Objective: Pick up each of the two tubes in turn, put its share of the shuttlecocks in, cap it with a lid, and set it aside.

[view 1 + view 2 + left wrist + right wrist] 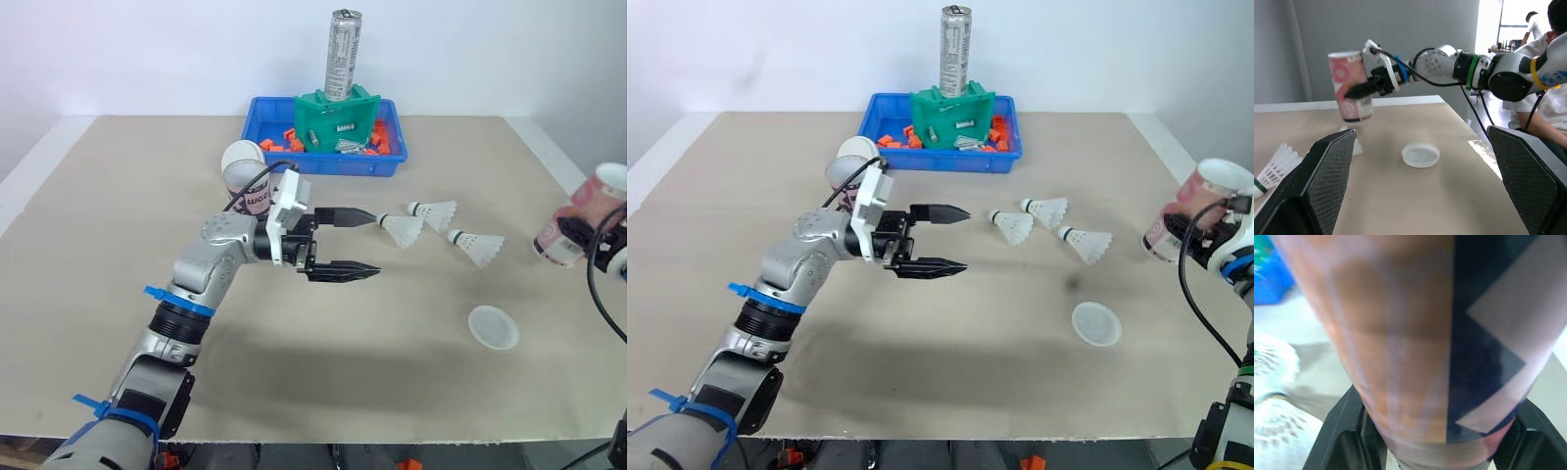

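The right gripper point(1359, 91) is holding the pink tube point(1348, 68) clamped in its fingers over the table's point(294, 377) right edge; the left gripper point(376, 242), fingers apart, is hovering level well above the table, with no shuttlecock between them

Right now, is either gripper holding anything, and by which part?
Right gripper clamps the pink tube around its mid-body. Left gripper is open, holding nothing.

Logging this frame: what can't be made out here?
- Contents of the held tube: eye views show wall and rim, not the inside.
- Second tube: lower part behind the left arm in eye views.
- Parts in the blue bin: too small to identify.
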